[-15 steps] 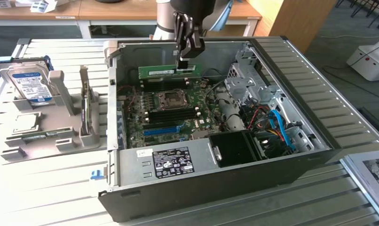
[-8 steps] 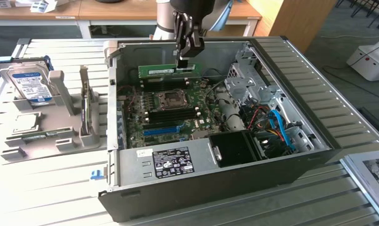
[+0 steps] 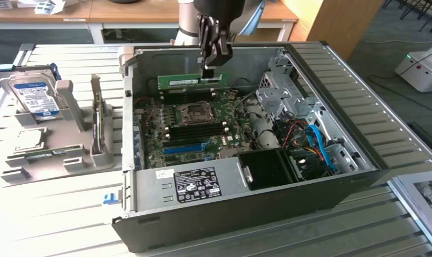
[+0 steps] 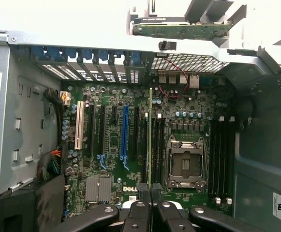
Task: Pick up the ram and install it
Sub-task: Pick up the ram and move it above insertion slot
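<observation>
The ram [image 3: 179, 81], a long green board with a pale sticker, hangs level over the far part of the motherboard [image 3: 174, 143] inside the open computer case [image 3: 273, 211]. My gripper [image 3: 211, 75] is shut on its end toward the exterior view's right. In the wrist view the ram [image 4: 150, 130] appears edge-on as a thin green line between my fingertips [image 4: 141, 191]. There it lines up with the black memory slots [image 4: 158, 150] beside the processor socket [image 4: 185, 164]. It sits above the slots, not seated.
A metal drive cage [image 3: 280, 91] and blue cables [image 3: 320, 144] crowd the case on the exterior view's right. The power supply [image 3: 194, 182] fills the near end. Outside, on the exterior view's left, a grey holder [image 3: 94, 152] carries a hard drive [image 3: 34, 93] and a processor chip [image 3: 29, 140].
</observation>
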Robot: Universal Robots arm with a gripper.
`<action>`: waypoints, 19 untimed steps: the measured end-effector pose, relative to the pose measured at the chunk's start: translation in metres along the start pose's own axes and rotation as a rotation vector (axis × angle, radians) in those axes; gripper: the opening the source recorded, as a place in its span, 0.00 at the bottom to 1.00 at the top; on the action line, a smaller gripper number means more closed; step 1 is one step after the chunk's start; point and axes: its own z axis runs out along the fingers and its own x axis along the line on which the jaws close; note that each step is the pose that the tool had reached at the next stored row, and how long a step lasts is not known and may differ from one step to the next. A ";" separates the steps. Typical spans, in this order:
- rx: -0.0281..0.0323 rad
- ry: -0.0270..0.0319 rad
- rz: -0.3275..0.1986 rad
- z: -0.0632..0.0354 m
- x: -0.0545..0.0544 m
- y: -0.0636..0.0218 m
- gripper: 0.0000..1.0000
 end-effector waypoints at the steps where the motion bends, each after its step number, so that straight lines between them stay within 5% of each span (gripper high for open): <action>1: -0.0001 0.0000 0.000 0.0003 0.000 0.0000 0.12; 19: -0.0014 0.0000 0.000 -0.0005 0.000 -0.0167 0.12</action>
